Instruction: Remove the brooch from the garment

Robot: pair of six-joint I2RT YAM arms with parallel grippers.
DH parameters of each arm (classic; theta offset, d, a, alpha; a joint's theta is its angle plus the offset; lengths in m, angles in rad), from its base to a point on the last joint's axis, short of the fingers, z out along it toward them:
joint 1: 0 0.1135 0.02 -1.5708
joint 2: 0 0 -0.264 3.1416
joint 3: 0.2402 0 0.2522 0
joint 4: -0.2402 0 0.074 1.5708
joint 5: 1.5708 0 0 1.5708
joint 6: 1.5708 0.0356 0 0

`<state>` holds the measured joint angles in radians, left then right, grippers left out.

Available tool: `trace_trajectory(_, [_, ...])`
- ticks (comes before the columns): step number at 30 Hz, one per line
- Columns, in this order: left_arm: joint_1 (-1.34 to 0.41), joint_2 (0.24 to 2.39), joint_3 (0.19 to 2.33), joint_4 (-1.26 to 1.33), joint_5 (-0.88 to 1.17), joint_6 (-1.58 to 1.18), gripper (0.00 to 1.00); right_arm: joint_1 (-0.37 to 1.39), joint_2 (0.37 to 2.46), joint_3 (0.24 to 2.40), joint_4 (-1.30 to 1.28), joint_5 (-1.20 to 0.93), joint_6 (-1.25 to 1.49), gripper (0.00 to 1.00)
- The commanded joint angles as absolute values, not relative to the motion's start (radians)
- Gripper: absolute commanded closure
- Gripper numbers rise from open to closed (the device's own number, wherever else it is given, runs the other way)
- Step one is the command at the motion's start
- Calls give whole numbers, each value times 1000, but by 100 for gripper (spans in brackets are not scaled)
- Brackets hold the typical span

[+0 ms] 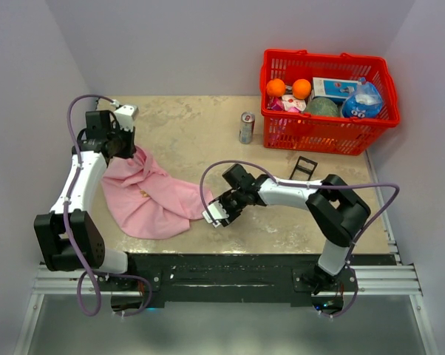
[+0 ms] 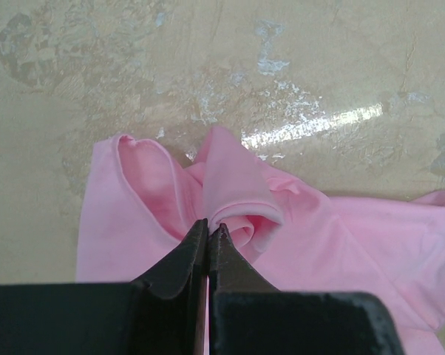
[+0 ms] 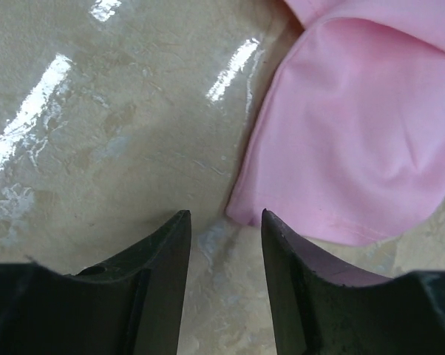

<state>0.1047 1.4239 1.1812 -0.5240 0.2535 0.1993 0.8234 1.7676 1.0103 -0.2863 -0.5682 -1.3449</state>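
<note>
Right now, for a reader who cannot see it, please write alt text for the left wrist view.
The left gripper, jaws shut, pinches a bunched fold of the pink garment, which lies on a glossy beige table and spreads toward the right edge.

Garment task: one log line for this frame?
left gripper: shut on garment fold | right gripper: open, empty, beside garment edge | brooch: on garment, not yet removed

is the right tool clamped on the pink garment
No, the right tool stands with jaws apart over the table, the edge of the garment just beyond its tips.
</note>
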Motion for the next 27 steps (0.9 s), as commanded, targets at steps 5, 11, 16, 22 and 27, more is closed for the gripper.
trace_trajectory(5, [110, 1374, 1181, -497, 247, 192, 100, 862, 1811, 1083, -308, -571, -1316, 56])
trace_trajectory(11, [110, 1367, 1178, -495, 253, 192, 100, 888, 1864, 1123, -331, -520, -1276, 66])
trace_trajectory(16, [117, 1348, 1163, -489, 258, 209, 100, 894, 1887, 1151, -440, -422, -1281, 77])
trace_trajectory(22, [118, 1316, 1150, -474, 290, 273, 100, 890, 1787, 1149, -370, -336, -1140, 100])
trace_trajectory(27, [118, 1224, 1202, -491, 322, 343, 100, 821, 1658, 1268, -253, -221, -908, 100])
